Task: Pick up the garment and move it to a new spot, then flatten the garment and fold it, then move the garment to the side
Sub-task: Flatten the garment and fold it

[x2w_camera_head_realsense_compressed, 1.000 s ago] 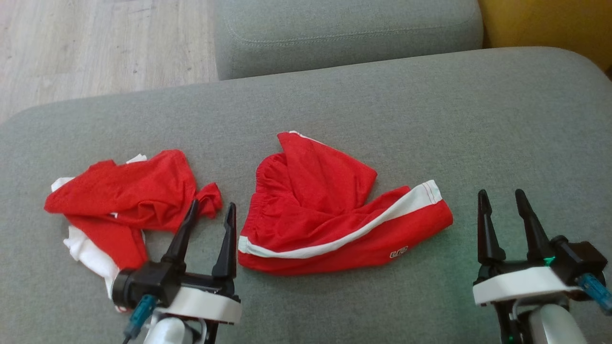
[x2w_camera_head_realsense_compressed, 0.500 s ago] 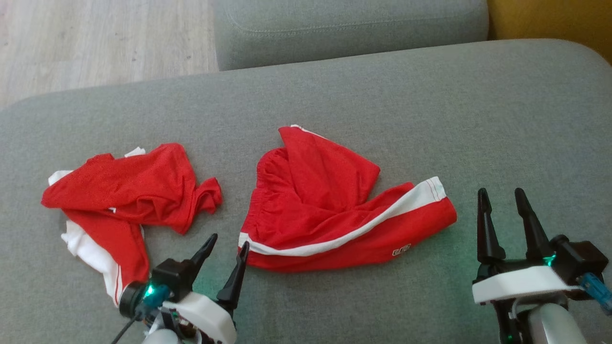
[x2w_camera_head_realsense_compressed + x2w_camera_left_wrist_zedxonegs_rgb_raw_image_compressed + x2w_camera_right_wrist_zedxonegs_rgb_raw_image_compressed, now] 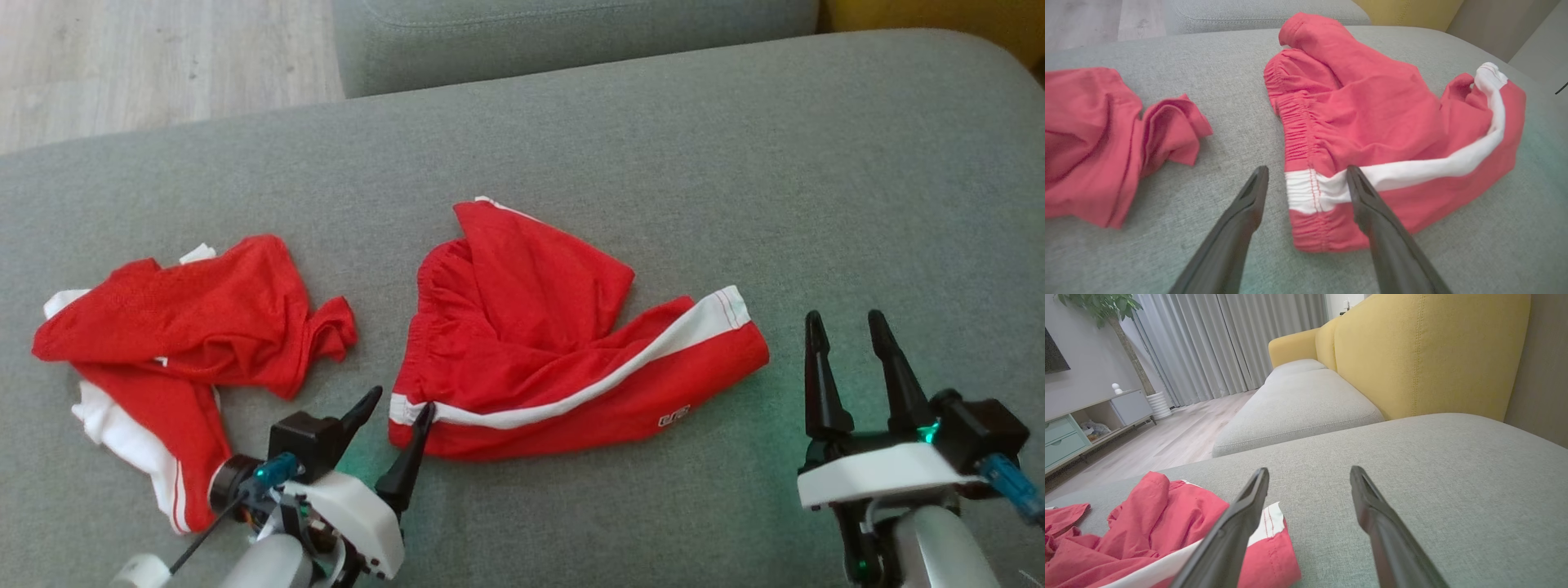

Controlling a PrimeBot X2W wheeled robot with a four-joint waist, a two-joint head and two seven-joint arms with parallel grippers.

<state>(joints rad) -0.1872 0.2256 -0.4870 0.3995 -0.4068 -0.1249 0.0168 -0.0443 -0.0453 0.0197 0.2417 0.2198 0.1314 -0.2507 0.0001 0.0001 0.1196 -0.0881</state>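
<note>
The left gripper [image 3: 402,400] is swinging away from the crumpled red-and-white garment [image 3: 188,327] and over toward the red sports shorts with the white side stripe [image 3: 555,343]. A second back its dark fingers were standing upright beside the crumpled heap, and now they are leaning rightward, spread wide with nothing between them. In its wrist view they are straddling the elastic waistband corner where the stripe ends, though whether a tip is touching cloth I cannot tell. The shorts are lying half-doubled in the middle of the grey fabric sofa cushion [image 3: 735,163], apart from the heap on their left. The right gripper [image 3: 843,318] is staying put, wide open and empty, over bare cushion near the shorts' far leg. The head camera is tipping too; the clothes themselves are not shifting. I'd judge the pick-up is only beginning — nothing is being lifted yet.
</note>
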